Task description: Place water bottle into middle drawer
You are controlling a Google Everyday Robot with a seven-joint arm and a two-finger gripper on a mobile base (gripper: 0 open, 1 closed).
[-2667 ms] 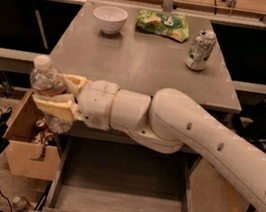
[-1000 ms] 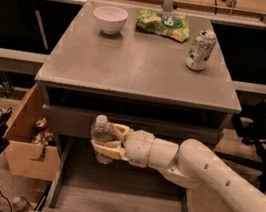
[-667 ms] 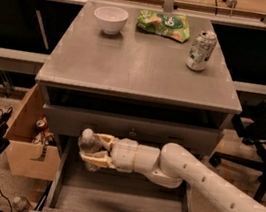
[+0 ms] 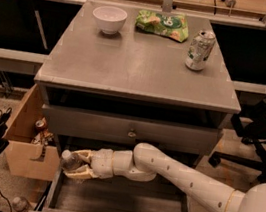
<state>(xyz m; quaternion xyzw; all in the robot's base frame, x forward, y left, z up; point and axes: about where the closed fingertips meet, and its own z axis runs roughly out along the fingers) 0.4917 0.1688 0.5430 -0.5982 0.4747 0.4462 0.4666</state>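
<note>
The water bottle (image 4: 68,159), clear with a white cap, lies tilted with its cap pointing left, held low inside the open middle drawer (image 4: 121,208) at its left side. My gripper (image 4: 76,165) is shut on the bottle, fingers above and below its body. My white arm (image 4: 177,175) reaches in from the lower right. The bottle's label is hidden by the fingers. The drawer is a grey wooden box with a plank floor, pulled out toward the camera.
On the grey cabinet top (image 4: 140,63) stand a white bowl (image 4: 109,19), a green chip bag (image 4: 163,24) and a soda can (image 4: 199,49). A tan plywood box (image 4: 28,143) with small items stands on the floor at the left. An office chair (image 4: 265,135) is at the right.
My gripper carried the bottle from above the tan box at cabinet height down and into the open drawer, then leftward and lower toward the drawer's left side.
</note>
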